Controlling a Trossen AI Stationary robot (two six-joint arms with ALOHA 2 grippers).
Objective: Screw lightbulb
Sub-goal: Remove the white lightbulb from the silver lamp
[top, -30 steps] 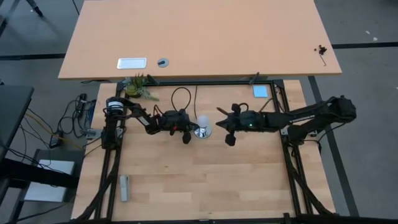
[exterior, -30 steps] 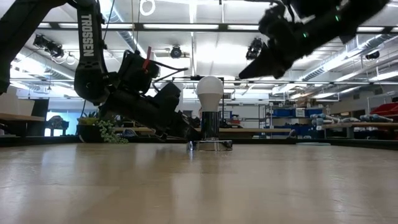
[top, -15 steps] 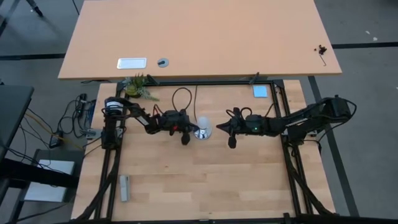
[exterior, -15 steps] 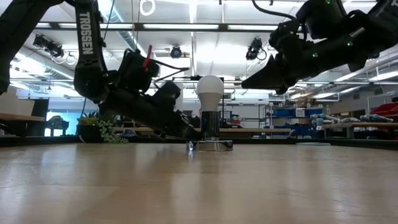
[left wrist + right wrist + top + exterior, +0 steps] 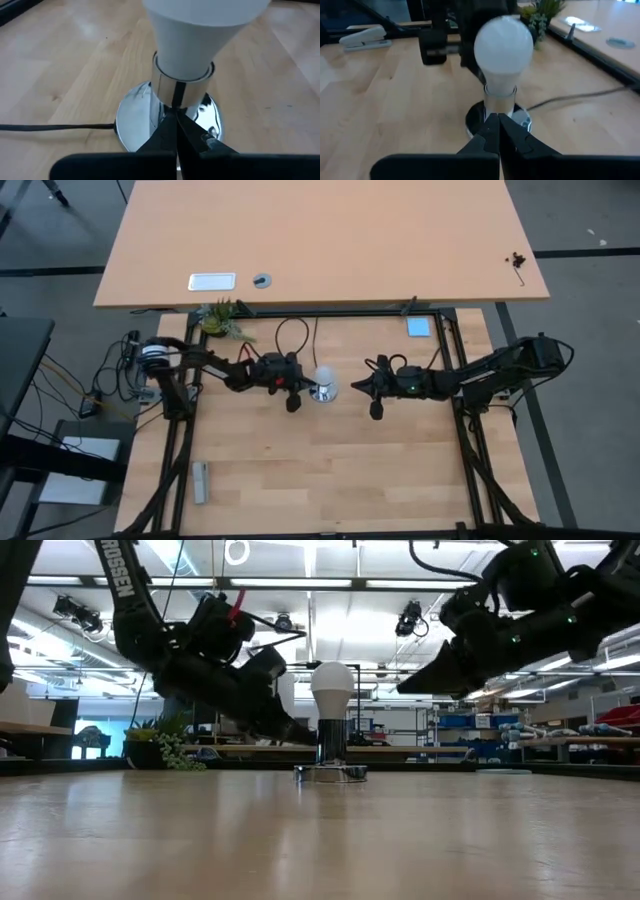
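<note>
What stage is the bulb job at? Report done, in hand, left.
Done: the bulb stands upright in the socket.
In hand: nothing is gripped; the left tool is shut at the socket, and the right tool is shut, short of the bulb.
Left: whether it is fully tightened cannot be told.

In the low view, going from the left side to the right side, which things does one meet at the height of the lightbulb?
Left gripper → lightbulb standing upright in the silver socket → right gripper, apart from the bulb.
</note>
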